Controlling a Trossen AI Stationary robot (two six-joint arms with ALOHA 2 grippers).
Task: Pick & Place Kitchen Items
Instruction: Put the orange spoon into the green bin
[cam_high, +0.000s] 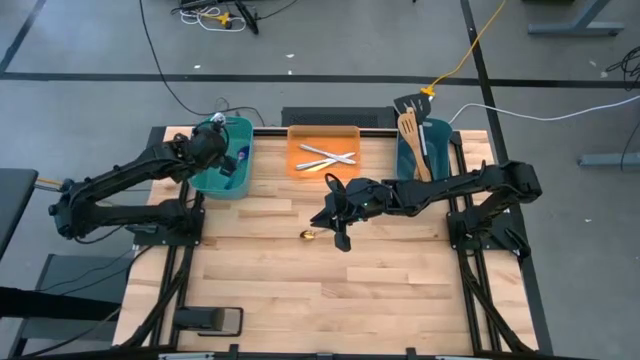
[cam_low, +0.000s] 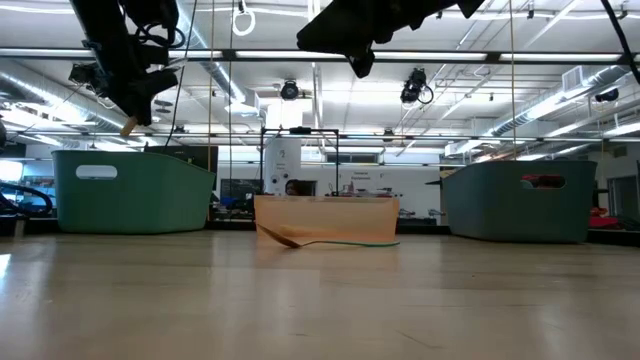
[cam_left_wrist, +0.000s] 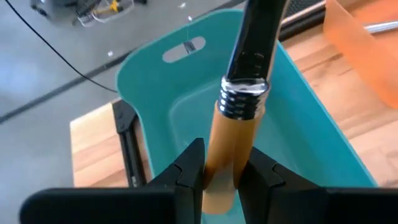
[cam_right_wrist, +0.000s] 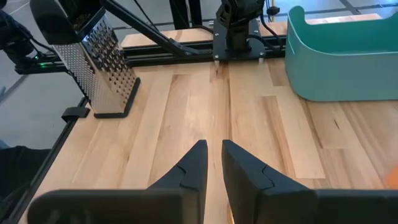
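My left gripper hangs over the left teal tub, shut on a utensil with a pale wooden handle, a silver collar and a black upper part. My right gripper hovers above the middle of the table, its fingers a narrow gap apart with nothing between them. A gold spoon lies flat on the wood just below and in front of it, and also shows in the low view. Silver cutlery lies in the orange tray. My left gripper pinches the wooden handle between its two fingers, close to the handle's free end. The handle crosses the fingers; its wooden tip pokes out below them and the black part rises above. The utensil is lifted clear, over the tub.
The right teal tub holds wooden spatulas and a black turner. A metal box grater stands on the table's left side nearer the front edge. Bare wood stretches across the table's middle and front.
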